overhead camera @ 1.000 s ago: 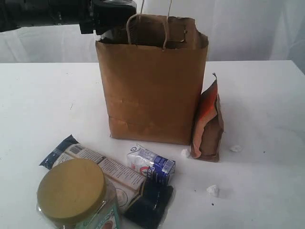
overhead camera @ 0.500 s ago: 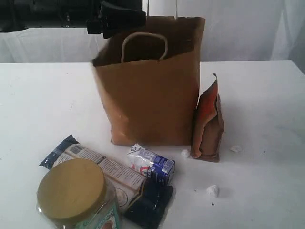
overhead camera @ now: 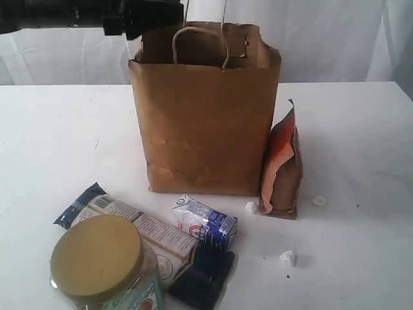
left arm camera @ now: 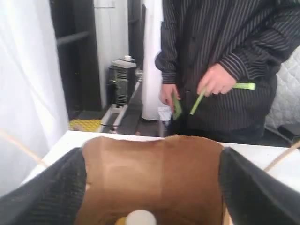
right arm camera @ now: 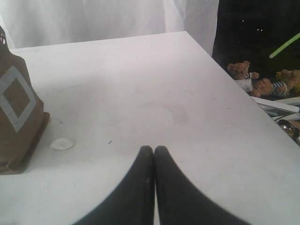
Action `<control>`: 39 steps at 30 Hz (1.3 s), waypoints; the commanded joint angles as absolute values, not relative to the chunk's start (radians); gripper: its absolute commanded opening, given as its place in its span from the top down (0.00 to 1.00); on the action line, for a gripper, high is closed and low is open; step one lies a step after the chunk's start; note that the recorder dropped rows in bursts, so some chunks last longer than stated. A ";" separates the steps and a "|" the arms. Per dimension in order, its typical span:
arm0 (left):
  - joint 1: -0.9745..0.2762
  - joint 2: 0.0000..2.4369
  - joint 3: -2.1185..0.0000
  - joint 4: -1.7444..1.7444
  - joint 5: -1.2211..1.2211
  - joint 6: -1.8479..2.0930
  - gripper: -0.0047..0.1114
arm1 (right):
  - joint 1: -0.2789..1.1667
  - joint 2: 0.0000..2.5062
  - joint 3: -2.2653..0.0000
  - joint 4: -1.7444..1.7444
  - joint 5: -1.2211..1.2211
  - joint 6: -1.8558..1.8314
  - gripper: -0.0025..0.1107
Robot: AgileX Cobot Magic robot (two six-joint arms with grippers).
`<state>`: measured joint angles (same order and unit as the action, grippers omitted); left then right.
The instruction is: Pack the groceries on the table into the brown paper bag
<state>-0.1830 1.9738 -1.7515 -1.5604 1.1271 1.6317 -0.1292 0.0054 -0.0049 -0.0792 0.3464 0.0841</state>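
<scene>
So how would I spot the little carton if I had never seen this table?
Find the tall brown paper bag on the white table. In front of it lies a cluster of groceries, and the small white-blue carton lies on its side at the cluster's right side. It is the smallest there, white with a blue end, unlike the long dark-blue packet and olive-lidded jar nearby.

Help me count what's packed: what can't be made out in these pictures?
- Bag contents: exterior view, its front wall hides them; left wrist view shows only a white cap and a yellow-orange thing, both cut by the edge.
- Jar: exterior view, bottom cut off.
- Blue packet: jar and carton cover part.
</scene>
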 commanded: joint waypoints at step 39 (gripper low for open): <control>0.115 1.306 -1.302 -0.514 0.526 0.292 0.96 | -0.129 0.000 0.000 -0.078 0.343 0.073 0.98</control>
<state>0.1148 1.3904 -1.4013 -0.4601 0.5258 0.2126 -0.1292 0.0054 -0.0049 -0.0792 0.3464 0.0841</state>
